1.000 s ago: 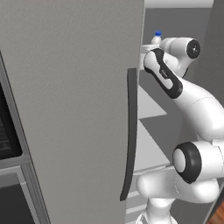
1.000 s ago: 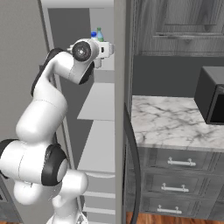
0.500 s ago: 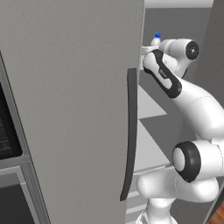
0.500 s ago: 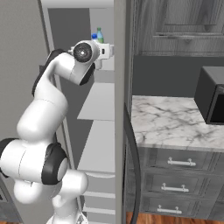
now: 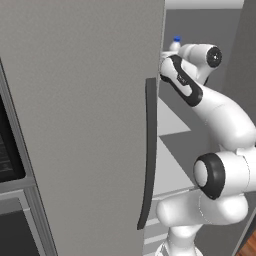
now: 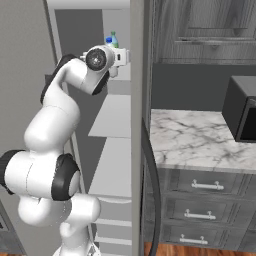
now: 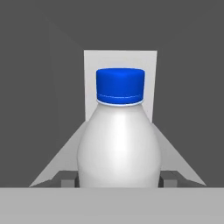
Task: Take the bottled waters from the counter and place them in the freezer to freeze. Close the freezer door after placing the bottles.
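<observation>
The fingers [image 7: 118, 178] are clamped on the white bottle [image 7: 118, 146], one finger tip showing at each side of its lower body. The bottle stands upright between them, its blue cap [image 7: 120, 86] above the fingers and straight ahead of the hand camera. Beyond the bottle, farther from the fingers, a pale shelf [image 7: 175, 157] runs back to a light panel on the dark rear wall of the freezer [image 6: 95, 30].

In the left base view the arm [image 5: 220, 115] reaches up and forward past the edge of the wide grey door [image 5: 80, 125], whose long dark handle [image 5: 148, 150] hangs below and to the near side of the hand. The blue cap of the held bottle peeks out just above the wrist there.

In the right base view the wrist is high inside the open freezer, level with an upper shelf. Just above and beyond the hand, two caps show close together: the blue one and a green cap on the pale green bottle [image 6: 114, 39], which stands right beside the held bottle, slightly farther in. I cannot tell whether the two bottles touch.

The freezer door [image 6: 137, 125] stands open, edge-on, just to the right of the hand. Well to the right and lower lies the marble table [image 6: 195, 145] with grey drawers [image 6: 205, 186] beneath it and a dark microwave [image 6: 244, 112] on top.
</observation>
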Available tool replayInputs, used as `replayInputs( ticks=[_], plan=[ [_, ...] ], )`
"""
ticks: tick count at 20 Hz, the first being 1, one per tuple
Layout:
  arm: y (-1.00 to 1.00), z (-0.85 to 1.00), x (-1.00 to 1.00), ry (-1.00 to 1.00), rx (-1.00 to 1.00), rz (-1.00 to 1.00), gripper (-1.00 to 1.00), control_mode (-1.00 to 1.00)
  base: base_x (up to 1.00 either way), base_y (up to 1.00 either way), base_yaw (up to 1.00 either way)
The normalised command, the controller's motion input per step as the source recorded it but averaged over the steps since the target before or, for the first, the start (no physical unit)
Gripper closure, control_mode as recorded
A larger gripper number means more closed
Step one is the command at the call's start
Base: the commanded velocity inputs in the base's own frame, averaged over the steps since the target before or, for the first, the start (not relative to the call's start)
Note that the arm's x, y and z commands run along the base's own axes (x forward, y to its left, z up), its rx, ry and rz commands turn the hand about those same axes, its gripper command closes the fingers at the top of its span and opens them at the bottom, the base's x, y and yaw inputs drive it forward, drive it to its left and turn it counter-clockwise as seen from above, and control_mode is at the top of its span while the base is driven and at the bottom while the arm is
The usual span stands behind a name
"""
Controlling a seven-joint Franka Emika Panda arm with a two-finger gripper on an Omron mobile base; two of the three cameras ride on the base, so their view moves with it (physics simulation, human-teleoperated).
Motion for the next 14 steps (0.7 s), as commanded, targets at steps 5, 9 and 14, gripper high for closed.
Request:
replayInputs(
  ticks=[5,9,14],
  plan=[
    [0.0,-0.04,0.4,0.0,0.0,0.01,1.0,-1.0,0.0,0.0,0.0],
    [-0.13,-0.1,0.33,0.0,0.0,0.07,1.0,-1.0,0.0,0.0,0.0],
    [-0.23,-0.01,0.32,0.0,0.0,0.08,1.0,-1.0,0.0,0.0,0.0]
  ],
)
